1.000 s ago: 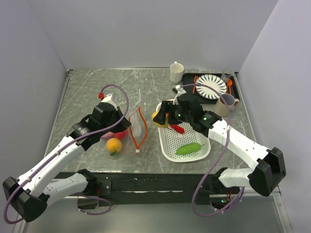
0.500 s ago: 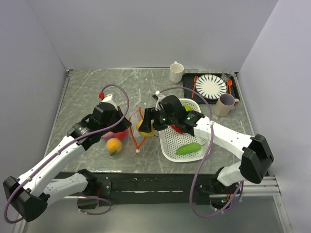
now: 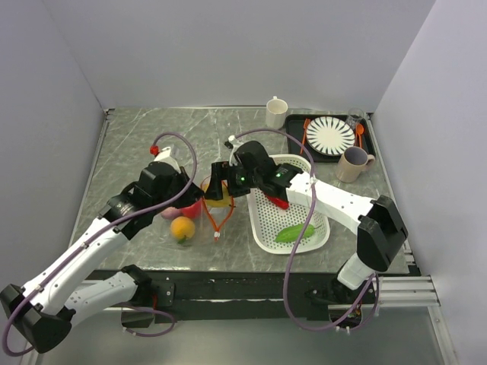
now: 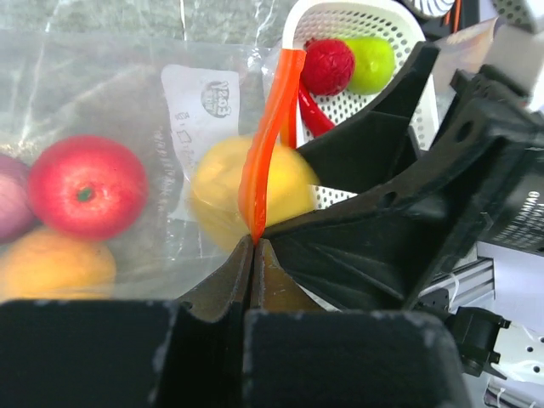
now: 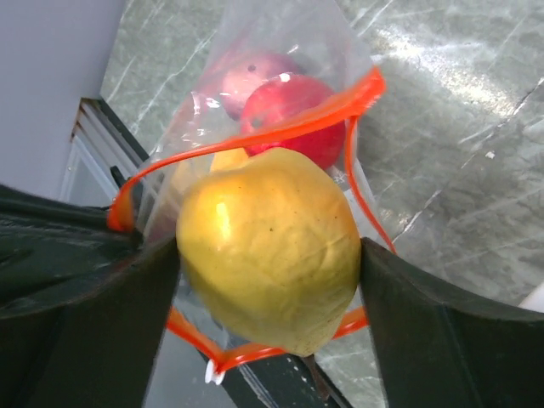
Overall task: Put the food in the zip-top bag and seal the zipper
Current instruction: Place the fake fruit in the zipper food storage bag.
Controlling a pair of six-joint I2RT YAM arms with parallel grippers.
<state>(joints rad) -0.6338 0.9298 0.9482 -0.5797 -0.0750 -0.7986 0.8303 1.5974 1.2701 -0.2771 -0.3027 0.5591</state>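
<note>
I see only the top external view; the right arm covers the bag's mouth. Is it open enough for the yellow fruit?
Observer: Yes; the right wrist view shows the zipper as a wide loop, with the yellow fruit, held by the right pincer, at that opening.
Operator: What holds it open?
Observer: The left pincer, shut on the zipper.
Operator: Which food is hidden in the basket?
Observer: A green ball beside a red ball, in the left wrist view.

Ahead of the right gripper, the orange-red zipper strip of the clear crinkly plastic bag is gaping around the gripped yellow toy fruit. A glossy red ball is crowding the pocket beyond. The left gripper is pinching the strip beside the opening.
</note>
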